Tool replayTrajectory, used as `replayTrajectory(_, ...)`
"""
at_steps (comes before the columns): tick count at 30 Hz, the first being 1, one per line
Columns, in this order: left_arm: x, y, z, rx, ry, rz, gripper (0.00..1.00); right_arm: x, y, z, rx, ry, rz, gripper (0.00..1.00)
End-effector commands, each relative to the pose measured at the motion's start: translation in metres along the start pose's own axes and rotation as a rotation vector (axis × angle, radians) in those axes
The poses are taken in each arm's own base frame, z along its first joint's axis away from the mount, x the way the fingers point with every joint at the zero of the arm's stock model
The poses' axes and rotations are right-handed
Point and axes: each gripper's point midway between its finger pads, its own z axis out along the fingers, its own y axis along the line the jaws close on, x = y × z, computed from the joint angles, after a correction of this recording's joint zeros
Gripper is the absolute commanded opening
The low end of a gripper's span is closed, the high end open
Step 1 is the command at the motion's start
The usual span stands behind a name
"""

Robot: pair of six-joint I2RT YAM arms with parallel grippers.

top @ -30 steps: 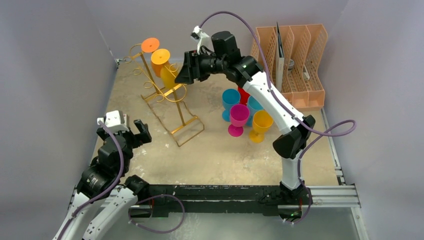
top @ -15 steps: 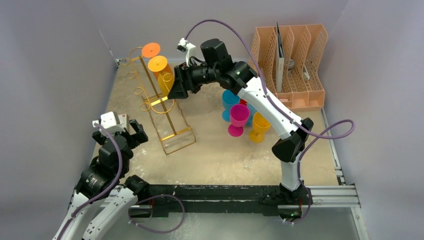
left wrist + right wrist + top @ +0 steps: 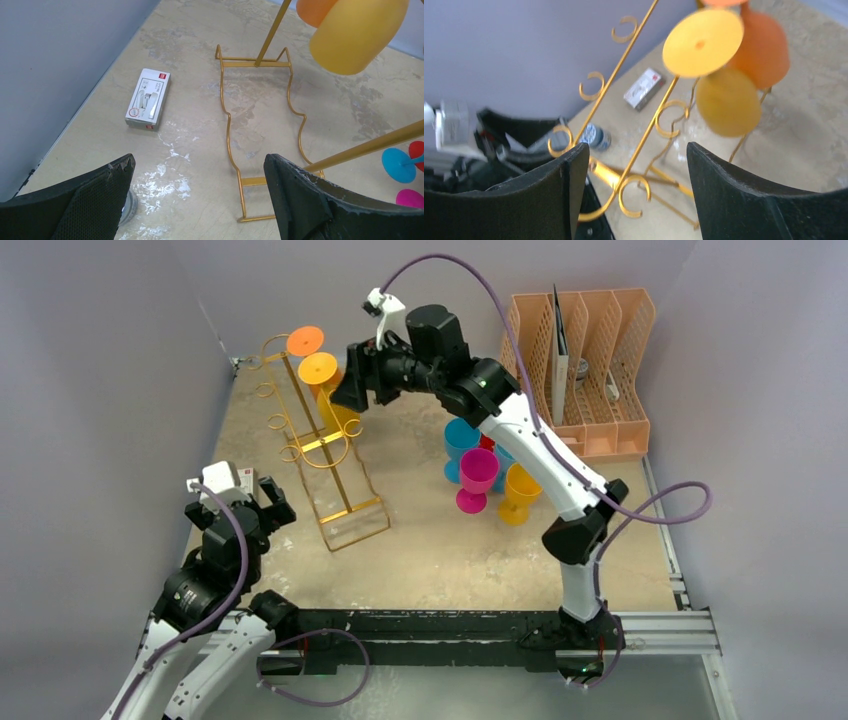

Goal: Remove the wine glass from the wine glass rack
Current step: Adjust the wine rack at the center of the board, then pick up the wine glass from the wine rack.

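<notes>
Right hand point(image 3: 345, 395) raised, empty; wine glass rack point(image 3: 322, 441) shifted left

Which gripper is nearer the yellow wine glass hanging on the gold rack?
Right. The right gripper hovers open just beside the yellow wine glass at the top of the wine glass rack, not touching it. The left gripper sits open, raised, facing the rack's base.

From the top view, my right arm point(image 3: 540, 455) has white link shells, black joint housings and a small green light near the wrist. A purple cable point(image 3: 470, 275) arcs off its white wrist camera point(image 3: 385, 310). The left arm point(image 3: 200, 580), at lower left, matches it and has its own purple cable. The wrist views show black fingers point(image 3: 85, 200) with mesh-textured, chipped edges.
</notes>
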Motion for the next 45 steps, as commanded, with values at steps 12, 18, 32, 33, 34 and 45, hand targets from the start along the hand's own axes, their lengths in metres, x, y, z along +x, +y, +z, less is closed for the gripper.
replayTrajectory(12,-0.011,0.0,-0.001,-0.018,-0.012,-0.021,0.99,-0.073,-0.055,0.054,0.193,-0.324,0.205,0.69)
replayTrajectory(18,-0.011,-0.001,-0.001,-0.014,-0.011,-0.019,0.99,-0.067,-0.06,0.069,0.179,-0.318,0.242,0.62)
replayTrajectory(32,-0.01,-0.001,-0.001,-0.014,-0.004,-0.015,0.99,-0.075,-0.076,0.076,0.098,-0.342,0.433,0.31)
replayTrajectory(33,-0.01,-0.001,-0.001,-0.014,-0.004,-0.017,0.99,-0.075,-0.077,0.076,0.094,-0.34,0.445,0.35)
replayTrajectory(34,-0.01,-0.001,-0.002,-0.013,-0.003,-0.018,0.99,-0.075,-0.078,0.076,0.09,-0.336,0.455,0.38)
replayTrajectory(45,-0.007,-0.003,-0.001,-0.009,0.009,-0.012,0.99,-0.063,-0.071,0.083,0.031,-0.278,0.494,0.39)
